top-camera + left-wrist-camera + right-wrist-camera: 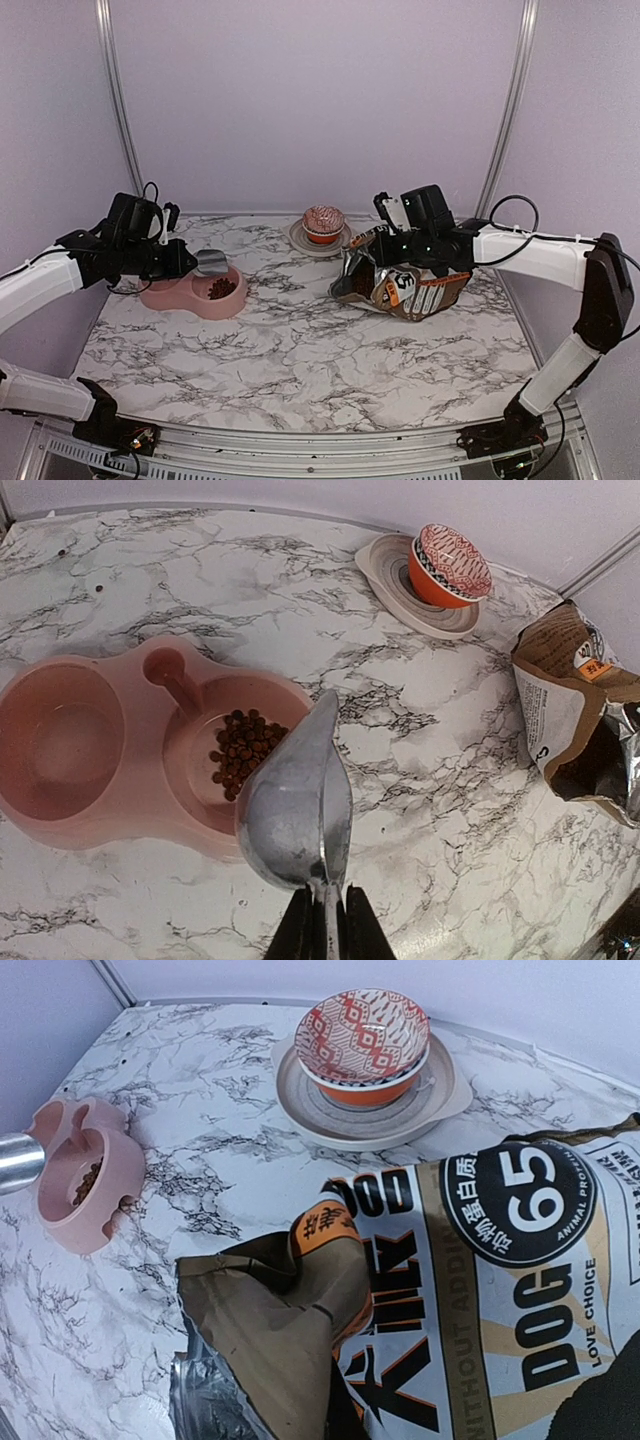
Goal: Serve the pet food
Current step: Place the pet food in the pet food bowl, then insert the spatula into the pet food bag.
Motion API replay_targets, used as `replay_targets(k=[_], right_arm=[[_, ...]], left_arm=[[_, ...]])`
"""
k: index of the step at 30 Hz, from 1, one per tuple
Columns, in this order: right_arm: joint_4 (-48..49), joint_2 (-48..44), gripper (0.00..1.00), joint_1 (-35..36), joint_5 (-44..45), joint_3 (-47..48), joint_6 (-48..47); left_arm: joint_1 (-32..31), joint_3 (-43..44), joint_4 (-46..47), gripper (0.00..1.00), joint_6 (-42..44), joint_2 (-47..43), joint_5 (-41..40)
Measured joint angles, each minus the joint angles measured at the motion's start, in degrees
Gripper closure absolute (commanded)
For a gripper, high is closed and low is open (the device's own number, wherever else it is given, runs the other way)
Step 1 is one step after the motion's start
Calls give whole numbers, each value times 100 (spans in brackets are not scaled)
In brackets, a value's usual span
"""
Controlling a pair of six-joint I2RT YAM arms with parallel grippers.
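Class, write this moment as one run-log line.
left gripper shut on silver metal scoop, tipped sideways over pink plastic double bowl | brown kibble pellets in one compartment | right gripper shut on printed foil bag

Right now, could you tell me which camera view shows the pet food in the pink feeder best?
The left wrist view: the pet food lies close below, single pellets distinct, only partly blocked by the metal scoop. The top external view gives a small dark patch; the right wrist view, a distant sliver.
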Motion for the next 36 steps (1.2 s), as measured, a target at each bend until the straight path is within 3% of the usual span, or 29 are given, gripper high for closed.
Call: replay_targets(k=[18, 36], right_arm=[[37, 367, 100, 424, -52, 118, 212], [-83, 1191, 100, 903, -164, 944, 306]], left_arm=[[-382, -457, 922, 100, -466, -203, 1325], [-706, -535, 1882, 100, -697, -96, 2380]])
